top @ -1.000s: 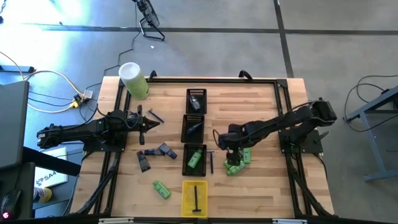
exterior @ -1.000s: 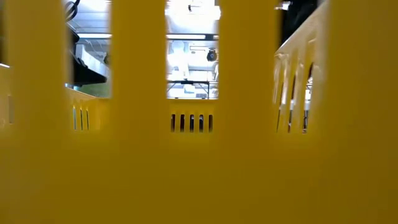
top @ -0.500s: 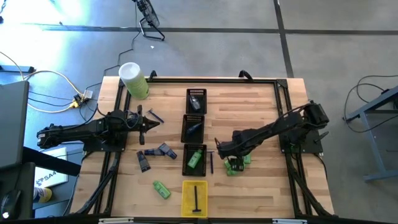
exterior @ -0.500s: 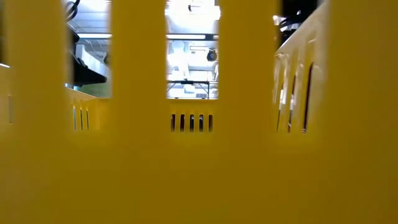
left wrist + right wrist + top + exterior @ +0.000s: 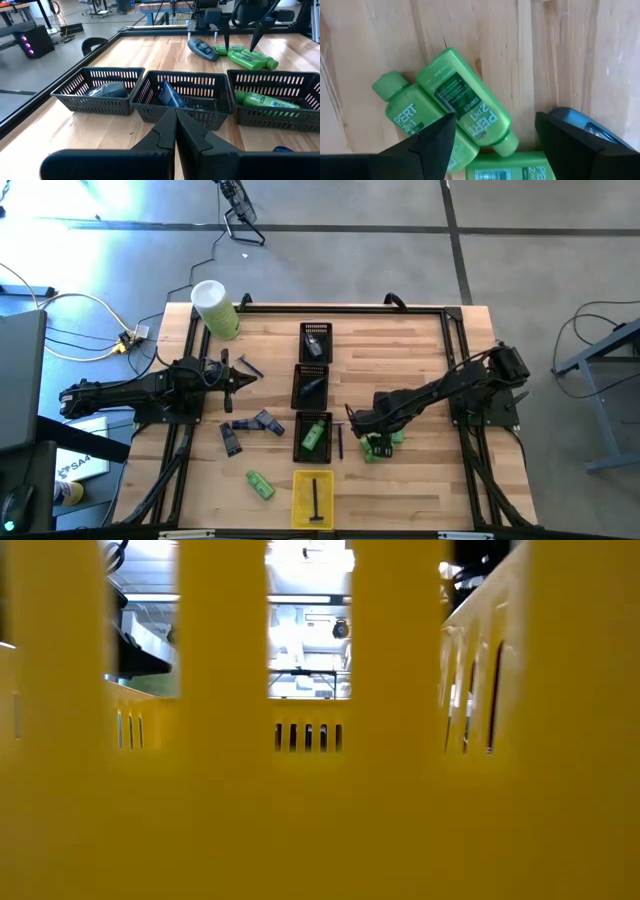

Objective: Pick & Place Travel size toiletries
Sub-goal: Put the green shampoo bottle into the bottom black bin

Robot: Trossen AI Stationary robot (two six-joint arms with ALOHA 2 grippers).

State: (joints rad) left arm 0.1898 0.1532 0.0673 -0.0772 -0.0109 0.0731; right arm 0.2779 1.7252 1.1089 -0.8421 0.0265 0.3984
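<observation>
- Travel size toiletries are seen scattered over the wooden tabletop (image 5: 420, 350) and in a row of baskets down its middle.
- A cluster of green bottles (image 5: 381, 443) lies on the right half of the tabletop, directly under the right claw (image 5: 366, 426).
- In the right wrist view, two green bottles marked "PERT" (image 5: 465, 106) are seen lying side by side and touching, with a third partly visible at the frame edge; a grey-blue oval piece (image 5: 580, 125) rests just beside them.
- The right claw is lowered over this cluster with its fingers (image 5: 432, 145) spread apart; nothing is gripped between them.
- One green bottle (image 5: 314, 436) lies in the third black basket (image 5: 314, 437); a grey-blue piece (image 5: 172, 96) leans in the middle black basket (image 5: 310, 387), and a grey item (image 5: 107, 90) sits in the far black basket (image 5: 316, 342).
- A dark stick (image 5: 317, 496) lies in the yellow tray (image 5: 313, 498) at the near edge.
- Another green bottle (image 5: 260, 484) lies alone on the left half, near purple-grey tubes (image 5: 250, 427).
- The left claw (image 5: 247, 377) is held over the left half, its fingers (image 5: 172, 132) pressed together on nothing.
- The low view is filled by the yellow tray's slotted wall.
</observation>
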